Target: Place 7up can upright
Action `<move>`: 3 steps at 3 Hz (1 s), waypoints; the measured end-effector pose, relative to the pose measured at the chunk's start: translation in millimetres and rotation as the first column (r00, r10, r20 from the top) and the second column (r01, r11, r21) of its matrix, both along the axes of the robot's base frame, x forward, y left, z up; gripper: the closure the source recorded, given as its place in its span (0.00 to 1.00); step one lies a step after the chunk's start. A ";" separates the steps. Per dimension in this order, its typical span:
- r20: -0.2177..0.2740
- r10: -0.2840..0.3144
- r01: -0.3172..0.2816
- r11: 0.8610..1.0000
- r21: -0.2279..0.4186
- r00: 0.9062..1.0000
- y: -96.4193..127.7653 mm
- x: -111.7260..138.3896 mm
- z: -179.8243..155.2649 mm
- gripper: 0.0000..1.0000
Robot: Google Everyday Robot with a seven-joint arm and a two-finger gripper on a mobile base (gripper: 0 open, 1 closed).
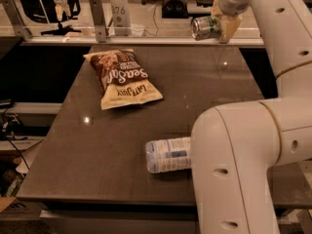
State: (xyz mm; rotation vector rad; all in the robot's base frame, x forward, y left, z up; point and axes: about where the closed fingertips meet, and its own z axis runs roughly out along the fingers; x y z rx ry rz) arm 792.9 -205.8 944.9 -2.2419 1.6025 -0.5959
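The 7up can (204, 27) is held on its side in the air above the far right part of the dark table (97, 145), its silver top facing left. My gripper (220, 24) is shut on the can, its cream fingers (229, 27) clasping the can's right end. The white arm runs down the right side of the view and hides the table's near right part.
A brown and cream chip bag (121, 78) lies flat at the table's far left. A clear plastic water bottle (168, 154) lies on its side near the front, partly behind my arm. A metal rail and office clutter stand beyond the far edge.
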 end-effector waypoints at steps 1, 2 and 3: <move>0.122 0.102 -0.097 0.994 -0.047 0.987 3.1 10.6 38.1 1.00; 0.213 0.179 -0.166 0.983 -0.077 0.960 5.9 13.2 70.7 1.00; 0.289 0.225 -0.205 0.974 -0.097 0.930 4.4 10.5 96.6 1.00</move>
